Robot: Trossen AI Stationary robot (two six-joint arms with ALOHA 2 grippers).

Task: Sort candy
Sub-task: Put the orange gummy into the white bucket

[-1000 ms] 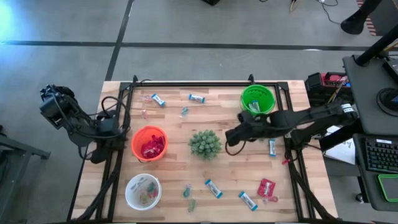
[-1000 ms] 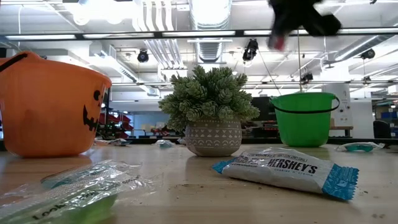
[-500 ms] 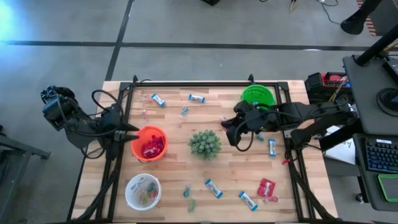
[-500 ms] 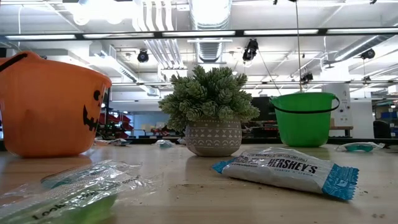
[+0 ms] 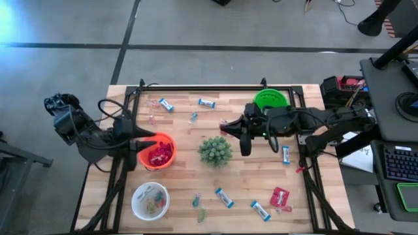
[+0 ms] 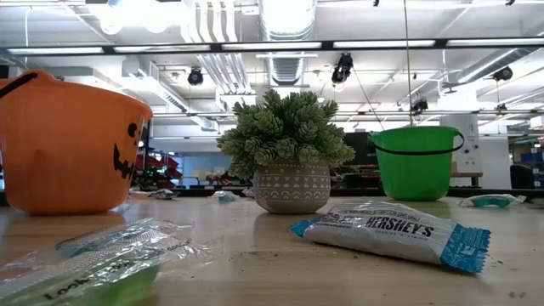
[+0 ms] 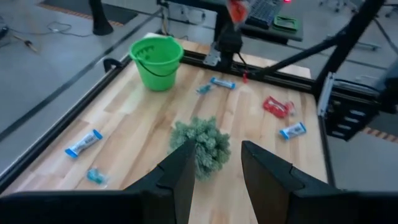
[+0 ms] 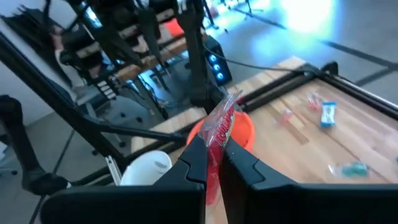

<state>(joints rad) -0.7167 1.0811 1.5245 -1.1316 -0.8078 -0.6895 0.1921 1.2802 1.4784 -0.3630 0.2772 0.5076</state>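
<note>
My right gripper (image 5: 227,128) hovers high over the table between the potted plant (image 5: 215,150) and the green bowl (image 5: 270,100), shut on a red candy packet (image 8: 222,121). It also shows far off in the left wrist view, as my right gripper (image 7: 236,9). My left gripper (image 5: 149,138) stands open and empty at the left rim of the orange bowl (image 5: 157,150), which holds red packets. Loose candy lies flat on the wood: blue-and-white bars (image 5: 224,197), a red packet (image 5: 280,196), teal pieces (image 5: 194,117). Neither gripper shows in the low view. My right gripper pinches the red packet's lower part (image 8: 214,142) between its two fingers. The packet's upper end (image 8: 230,102) sticks out past the fingertips. The fingers lie nearly level and point toward the table's left. The packet is lifted clear of the table.
A white bowl (image 5: 149,200) with a few pieces stands near the front left. More bars lie at the far side (image 5: 166,104) and right (image 5: 285,154). A black frame (image 5: 215,87) runs round the tabletop. In the low view a Hershey's bar (image 6: 391,234) lies in front.
My right gripper has risen with the red packet, out of the low view, gone toward the table's left and tipped from pointing down to nearly level. My left gripper has swung toward the orange bowl, tipping up toward level.
</note>
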